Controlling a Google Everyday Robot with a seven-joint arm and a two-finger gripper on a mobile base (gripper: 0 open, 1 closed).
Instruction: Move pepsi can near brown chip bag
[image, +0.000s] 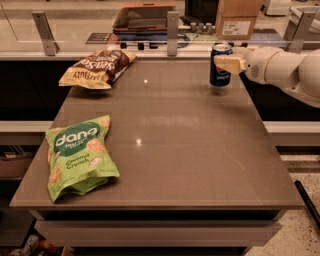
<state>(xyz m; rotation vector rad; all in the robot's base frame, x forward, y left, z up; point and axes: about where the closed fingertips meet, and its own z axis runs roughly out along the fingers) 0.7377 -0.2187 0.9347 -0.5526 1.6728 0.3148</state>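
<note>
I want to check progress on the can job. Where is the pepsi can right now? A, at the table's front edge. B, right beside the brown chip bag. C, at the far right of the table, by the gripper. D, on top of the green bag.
C: the pepsi can is held upright just above the far right of the table by the gripper, while the brown chip bag lies at the far left.

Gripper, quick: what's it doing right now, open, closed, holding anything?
Gripper: at the upright pepsi can just above the far right of the table; it is closed, holding the can.
</note>
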